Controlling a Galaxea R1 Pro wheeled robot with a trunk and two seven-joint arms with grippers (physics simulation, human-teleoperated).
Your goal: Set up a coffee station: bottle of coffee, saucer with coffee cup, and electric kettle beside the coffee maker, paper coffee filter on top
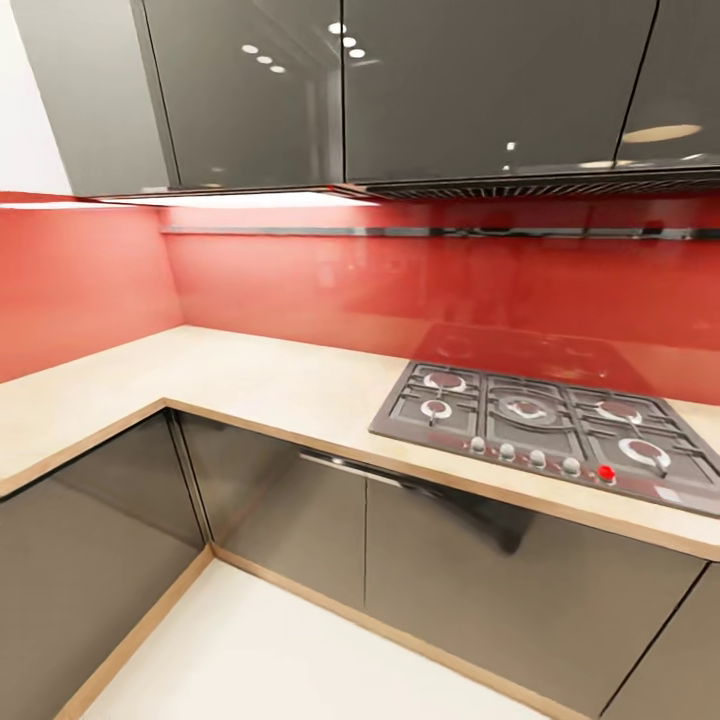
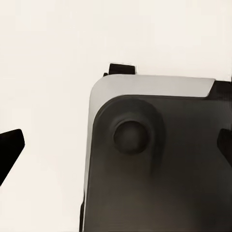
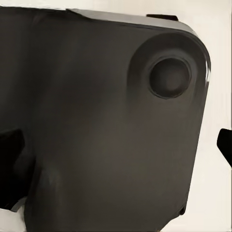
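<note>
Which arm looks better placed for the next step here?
Neither, as far as shown: the countertop and stove are in view without coffee items, and both wrist views look down at the robot's dark base.

kitchen | gas hob (image 1: 545,430) | countertop (image 1: 250,380) | red backsplash (image 1: 400,290) | cabinets (image 1: 400,90)

The countertop (image 1: 250,385) is a pale beige L-shaped top with a wooden edge, running along a red backsplash. Its surface lies flat and level, meeting in the corner below the dark wall cabinets.
</note>
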